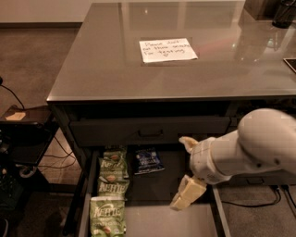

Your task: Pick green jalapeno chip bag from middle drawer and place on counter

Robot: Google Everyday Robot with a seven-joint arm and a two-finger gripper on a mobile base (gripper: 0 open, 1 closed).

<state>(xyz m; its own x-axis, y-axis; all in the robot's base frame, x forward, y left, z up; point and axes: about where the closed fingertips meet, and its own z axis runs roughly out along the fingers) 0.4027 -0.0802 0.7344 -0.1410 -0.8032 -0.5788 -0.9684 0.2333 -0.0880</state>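
Note:
The middle drawer (86,194) is pulled out below the counter (101,74), which bears a white handwritten note (167,49). Three green jalapeno chip bags lie in a row along the drawer's left side: a far one (114,162), a middle one (112,186) and a near one (107,216). A dark blue bag (148,160) lies to the right of the far one. My gripper (185,172) hangs over the drawer's right half, to the right of the bags, touching none. Its cream fingers (187,194) stand apart and hold nothing.
The shut top drawer front with a rectangular pull (150,132) sits just above the open drawer. A dark low stand (23,121) with cables is on the left. A dark object (284,14) stands on the counter's back right corner.

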